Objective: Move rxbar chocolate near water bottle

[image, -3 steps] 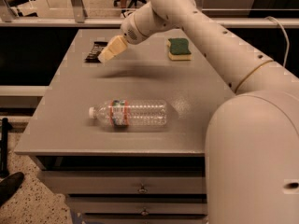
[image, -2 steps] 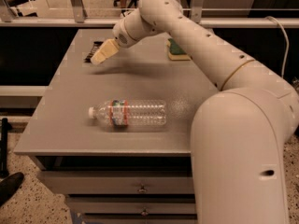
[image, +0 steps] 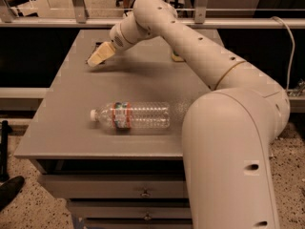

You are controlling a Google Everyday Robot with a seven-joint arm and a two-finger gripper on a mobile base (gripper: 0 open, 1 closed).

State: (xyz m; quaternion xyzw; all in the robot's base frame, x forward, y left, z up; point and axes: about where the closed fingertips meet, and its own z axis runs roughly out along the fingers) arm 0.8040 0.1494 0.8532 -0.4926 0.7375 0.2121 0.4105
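The water bottle (image: pixel 131 116) lies on its side near the front of the grey table (image: pixel 66 113), white cap pointing left. My gripper (image: pixel 97 59) is low at the table's far left, right over the spot of the rxbar chocolate. The bar is almost wholly hidden behind the gripper; only a dark sliver (image: pixel 98 45) shows just above it. The gripper is well behind the bottle and to its left.
My arm arches over the table's right half from the front right. A bit of the green-and-yellow sponge (image: pixel 176 57) peeks out behind the arm at the far right. Drawers (image: pixel 143 192) sit under the table front. A railing runs behind the table.
The gripper has moved left and down onto the rxbar's spot, covering the bar. The arm now hides most of the sponge. The bottle has not moved.
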